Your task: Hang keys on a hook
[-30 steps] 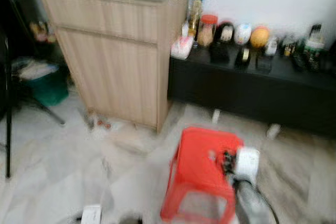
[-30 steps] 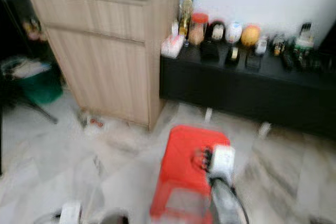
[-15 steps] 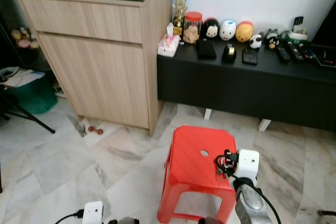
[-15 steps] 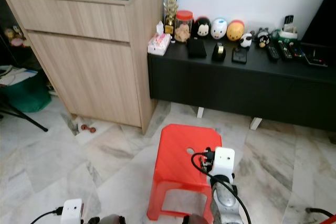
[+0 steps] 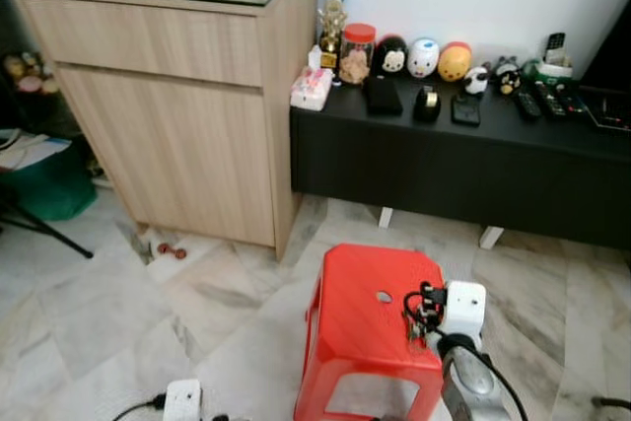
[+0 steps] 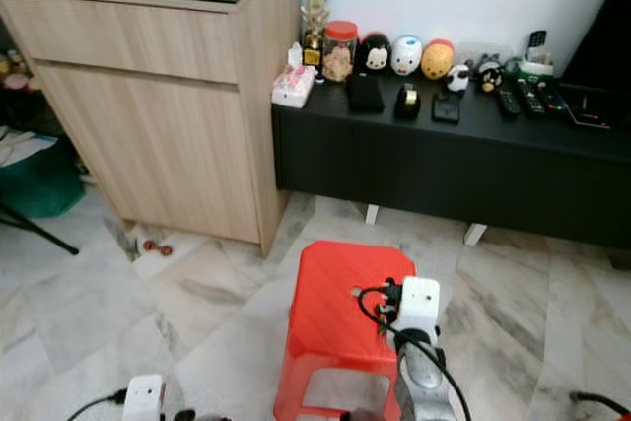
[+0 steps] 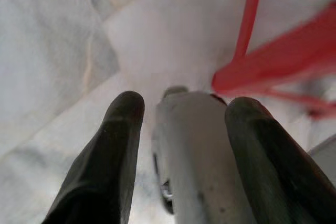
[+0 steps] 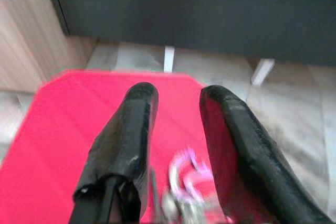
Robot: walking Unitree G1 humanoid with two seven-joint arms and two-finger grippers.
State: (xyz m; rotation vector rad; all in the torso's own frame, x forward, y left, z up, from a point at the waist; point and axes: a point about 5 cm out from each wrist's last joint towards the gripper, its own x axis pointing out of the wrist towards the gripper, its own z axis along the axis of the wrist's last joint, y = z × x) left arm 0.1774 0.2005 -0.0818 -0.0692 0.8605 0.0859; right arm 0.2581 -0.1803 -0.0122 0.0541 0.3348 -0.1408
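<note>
Over the red plastic stool [image 5: 370,327], my right gripper [image 8: 176,124] holds its two black fingers parted, and the keys [image 8: 185,190] lie between them near their base; they look blurred, so I cannot say for sure whether the fingers touch them. From my head I see the keys [image 5: 415,323] as a small dark bunch at the stool's right edge, just ahead of my right wrist. The stool has a flat square seat with a small round hole, and its smooth legs splay toward the floor.

My left gripper [image 7: 181,116] hangs low with its fingers apart, holding nothing, above pale marble tiles [image 5: 89,313] with grey veins.

Ahead stands a tall light-wood cabinet [image 5: 187,105] with a glass top carrying small items. Beside it, touching its right side, runs a low black bench [image 5: 463,160] on white feet. A clear jar [image 5: 356,52] with a red lid stands there, holding something pale brown, next to a tissue pack [image 5: 311,89], round figurines and remotes.

Open floor lies between the stool and both pieces of furniture. A green bin [image 5: 49,179] sits at the far left.
</note>
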